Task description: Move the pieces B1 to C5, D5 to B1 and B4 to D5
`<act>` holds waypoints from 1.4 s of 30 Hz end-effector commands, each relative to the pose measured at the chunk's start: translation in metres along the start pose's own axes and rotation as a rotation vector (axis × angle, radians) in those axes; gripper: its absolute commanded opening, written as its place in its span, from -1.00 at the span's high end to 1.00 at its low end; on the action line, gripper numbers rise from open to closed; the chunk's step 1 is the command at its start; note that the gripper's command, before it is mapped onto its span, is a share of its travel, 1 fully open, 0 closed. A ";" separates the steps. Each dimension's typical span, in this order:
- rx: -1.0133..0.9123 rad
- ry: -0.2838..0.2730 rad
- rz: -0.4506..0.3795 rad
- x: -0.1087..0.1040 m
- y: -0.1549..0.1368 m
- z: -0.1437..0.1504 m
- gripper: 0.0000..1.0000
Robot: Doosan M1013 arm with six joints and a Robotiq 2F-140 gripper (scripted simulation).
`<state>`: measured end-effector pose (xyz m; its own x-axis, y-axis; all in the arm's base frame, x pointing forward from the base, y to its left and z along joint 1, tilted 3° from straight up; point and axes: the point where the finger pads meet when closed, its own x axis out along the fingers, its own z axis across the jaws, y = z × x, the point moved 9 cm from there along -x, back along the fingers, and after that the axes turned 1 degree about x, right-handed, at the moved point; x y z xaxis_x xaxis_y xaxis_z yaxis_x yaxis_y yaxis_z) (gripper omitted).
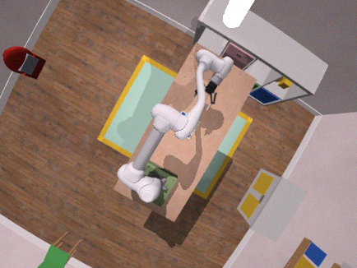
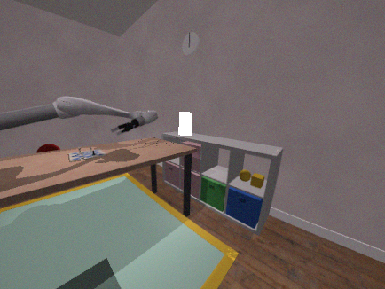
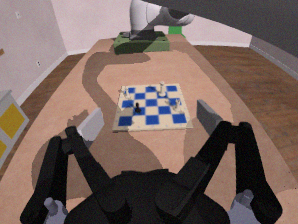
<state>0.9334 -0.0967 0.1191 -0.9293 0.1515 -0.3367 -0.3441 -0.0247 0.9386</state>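
Note:
A small blue-and-white chessboard (image 3: 150, 106) lies on the wooden table, seen ahead in the wrist view. It holds a black piece (image 3: 137, 107) on its left side and a few white pieces, one near the far edge (image 3: 161, 86) and one at the right (image 3: 177, 103). The board also shows small in the exterior view (image 2: 83, 154); in the top view the arm mostly hides it. My gripper (image 3: 148, 112) is open and empty. It hangs high above the table, well short of the board, and shows in the top view (image 1: 210, 97) and the exterior view (image 2: 119, 128).
The arm's green base (image 1: 161, 182) stands at the far end of the table beyond the board. A white shelf unit (image 2: 223, 175) with coloured bins stands off the table's end. A teal mat with a yellow border (image 2: 102, 230) lies on the floor.

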 end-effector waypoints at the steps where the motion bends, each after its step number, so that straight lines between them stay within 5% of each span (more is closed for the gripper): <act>1: 0.071 -0.009 -0.070 0.003 0.010 -0.006 -1.00; 11: 0.422 -0.114 -0.393 0.041 0.062 -0.034 -1.00; 14: 0.422 -0.114 -0.393 0.041 0.062 -0.034 -1.00; 16: 0.548 -0.178 -0.505 0.064 0.082 -0.043 -1.00; 23: 0.738 -0.303 -0.666 0.110 0.112 -0.054 -1.00; 28: 0.907 -0.448 -0.806 0.162 0.139 -0.063 -1.00; 31: 0.907 -0.448 -0.806 0.162 0.139 -0.063 -1.00; 34: 1.040 -0.590 -0.912 0.213 0.160 -0.069 -1.00; 42: 1.186 -0.788 -1.028 0.282 0.183 -0.073 -1.00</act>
<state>0.6196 -0.1333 0.1901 -0.0751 0.0802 -0.9939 -0.1443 0.9854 0.0904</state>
